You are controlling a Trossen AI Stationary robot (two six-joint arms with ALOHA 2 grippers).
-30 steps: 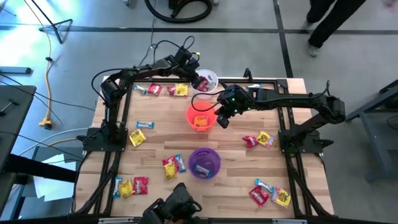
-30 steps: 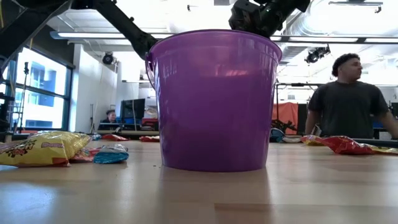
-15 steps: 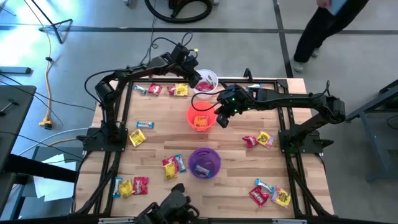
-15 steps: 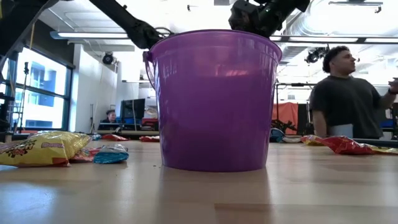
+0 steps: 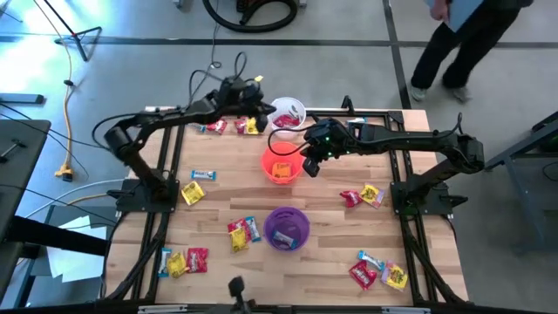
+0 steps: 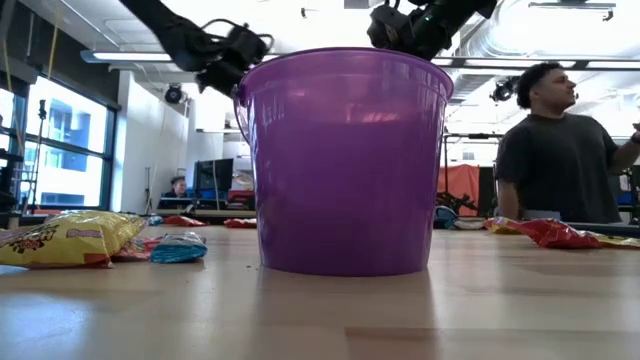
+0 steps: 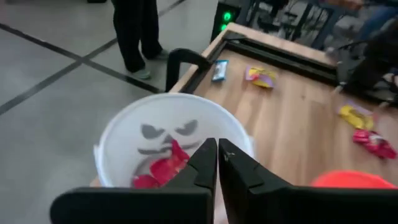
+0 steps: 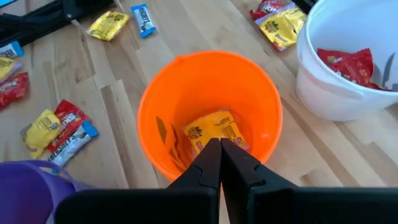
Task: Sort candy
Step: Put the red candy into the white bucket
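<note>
Candy in red, yellow and blue-white wrappers lies scattered flat on the wooden table, for instance one group (image 5: 242,231) and another (image 5: 362,196). Three cups stand upright on their bases in a row. The white cup (image 5: 289,113) holds red candy (image 7: 161,171). The orange cup (image 5: 281,166) holds a yellow candy (image 8: 214,130). The purple cup (image 5: 286,228) stands nearest. My left gripper (image 7: 217,144) is shut and empty, just left of the white cup. My right gripper (image 8: 219,143) is shut and empty, above the orange cup's right rim.
More candy lies near the far left edge (image 5: 231,126), the near left corner (image 5: 183,262) and the near right corner (image 5: 379,272). A black frame (image 5: 410,174) borders the table. A person (image 6: 560,150) stands beyond the table's far right side.
My left gripper has drawn back from over the white cup toward the table's left, and its arm has swung out leftward. My right arm has kept still. The person beyond the far edge has walked on.
</note>
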